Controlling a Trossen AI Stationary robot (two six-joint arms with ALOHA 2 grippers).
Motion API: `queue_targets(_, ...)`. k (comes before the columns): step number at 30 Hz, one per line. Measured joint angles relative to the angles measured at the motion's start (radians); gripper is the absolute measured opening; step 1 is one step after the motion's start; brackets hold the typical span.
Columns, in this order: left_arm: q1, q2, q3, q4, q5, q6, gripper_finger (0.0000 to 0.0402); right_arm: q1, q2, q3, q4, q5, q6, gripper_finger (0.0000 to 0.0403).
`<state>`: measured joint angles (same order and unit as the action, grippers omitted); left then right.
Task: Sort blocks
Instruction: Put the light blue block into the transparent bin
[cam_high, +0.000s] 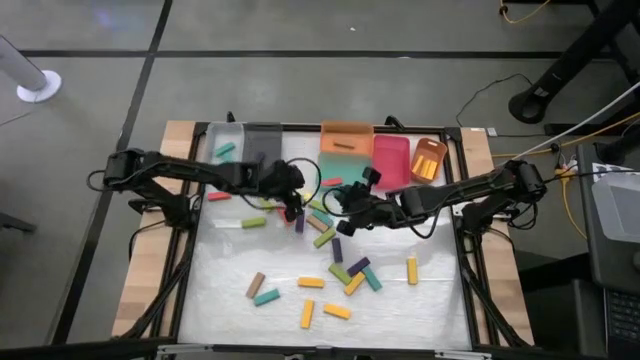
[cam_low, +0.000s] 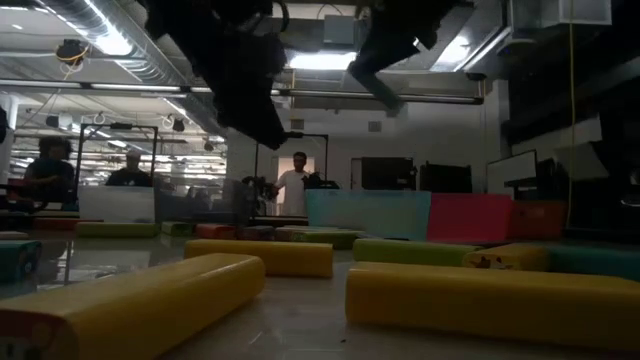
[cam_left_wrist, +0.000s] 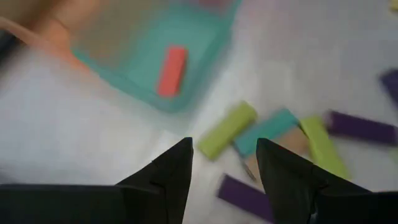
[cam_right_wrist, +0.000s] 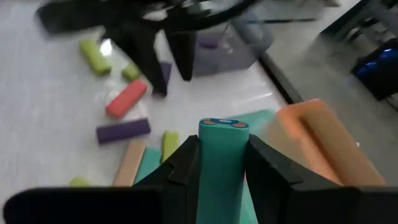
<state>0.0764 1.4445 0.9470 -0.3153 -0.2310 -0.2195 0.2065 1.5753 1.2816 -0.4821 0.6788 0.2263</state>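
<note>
Many small blocks lie flat on the white mat: yellow (cam_high: 311, 282), teal (cam_high: 266, 297), olive green (cam_high: 324, 237), purple (cam_high: 337, 248), brown (cam_high: 255, 284) and red (cam_high: 219, 196). My left gripper (cam_high: 296, 210) (cam_left_wrist: 224, 144) hovers open over the middle pile, above an olive green block (cam_left_wrist: 227, 129) and a teal one (cam_left_wrist: 267, 129). My right gripper (cam_high: 348, 212) (cam_right_wrist: 222, 140) is close beside it, raised, shut on a teal block (cam_right_wrist: 222, 155). One red block (cam_left_wrist: 171, 70) lies in the teal bin (cam_left_wrist: 205, 56). My right gripper pinches the teal block between its two fingers (cam_right_wrist: 186, 162), one on each long side. The block lies along the fingers, and its free end (cam_right_wrist: 223, 124) sticks out past the fingertips. It is lifted clear of the mat.
Bins stand in a row along the mat's far edge: a grey one (cam_high: 262, 140), an orange one (cam_high: 346, 135) with the teal one (cam_high: 340, 165) in front, a pink one (cam_high: 391, 158) and a small orange one (cam_high: 428, 158). Yellow blocks (cam_low: 270, 258) lie near the near edge. People stand in the room behind.
</note>
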Motion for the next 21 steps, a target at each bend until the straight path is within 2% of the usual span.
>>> queue_targets(3,-0.085,0.000,0.000,0.095,-0.147,0.001,0.0166,-0.012,0.000,0.000,0.047,0.036,-0.001,0.0104)
queue_targets(7,-0.169,0.000,0.000,0.239,-0.268,-0.026,0.0166,-0.027,0.000,0.000,0.129,0.039,-0.004,0.0104)
queue_targets(11,-0.228,0.000,0.000,0.341,-0.387,-0.089,0.0166,-0.031,0.000,0.000,0.258,0.035,-0.084,0.0104)
queue_targets(18,-0.304,0.000,0.000,0.447,-0.477,-0.110,0.0166,-0.031,0.000,0.001,0.444,-0.028,-0.205,0.0104)
queue_targets(21,-0.324,0.000,0.000,0.494,-0.547,-0.092,0.0166,-0.031,0.000,0.001,0.485,-0.058,-0.217,0.0104)
